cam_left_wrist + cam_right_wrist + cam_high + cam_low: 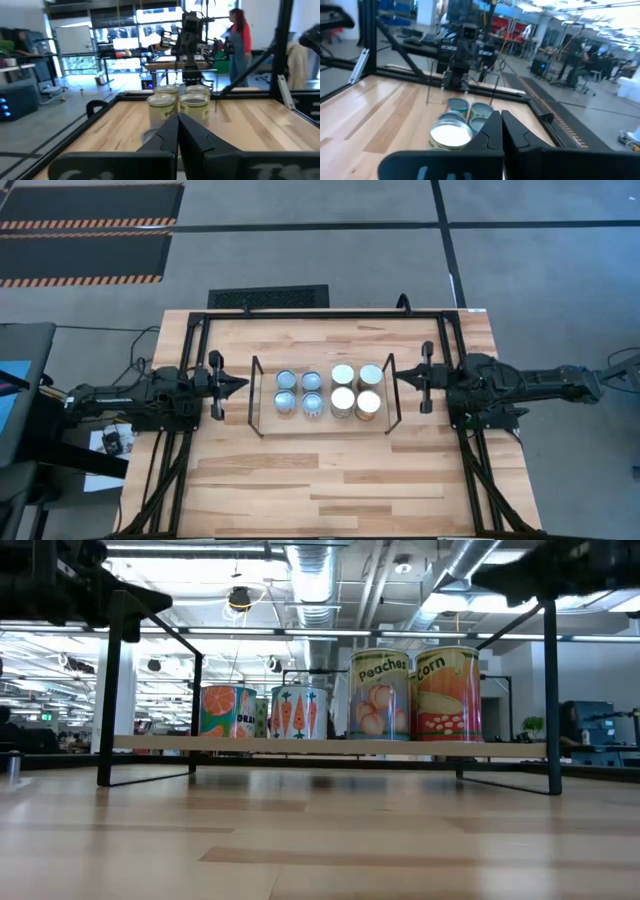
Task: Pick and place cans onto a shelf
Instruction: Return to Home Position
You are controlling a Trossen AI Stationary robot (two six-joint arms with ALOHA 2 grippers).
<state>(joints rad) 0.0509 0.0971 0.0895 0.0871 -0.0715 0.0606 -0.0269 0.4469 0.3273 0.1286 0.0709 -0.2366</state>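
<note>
Several cans stand upright by their bases on the shelf (262, 430), a low black-wire rack with a light wood board (320, 746) at the table's middle. The smaller blue-topped cans (299, 391) stand on its left half. The wider whitish-topped ones (356, 388) stand on its right half, among them the "Peaches" can (381, 695) and the "Corn" can (447, 693). My left gripper (243, 383) is shut and empty just left of the shelf, pointing at it (177, 117). My right gripper (398, 378) is shut and empty just right of the shelf (499, 115).
A larger black metal frame (300, 312) edges the table. Bare wood lies between the shelf and the table's near edge (330, 490). Beyond the table is an open room, where a person in red (240, 40) stands far off.
</note>
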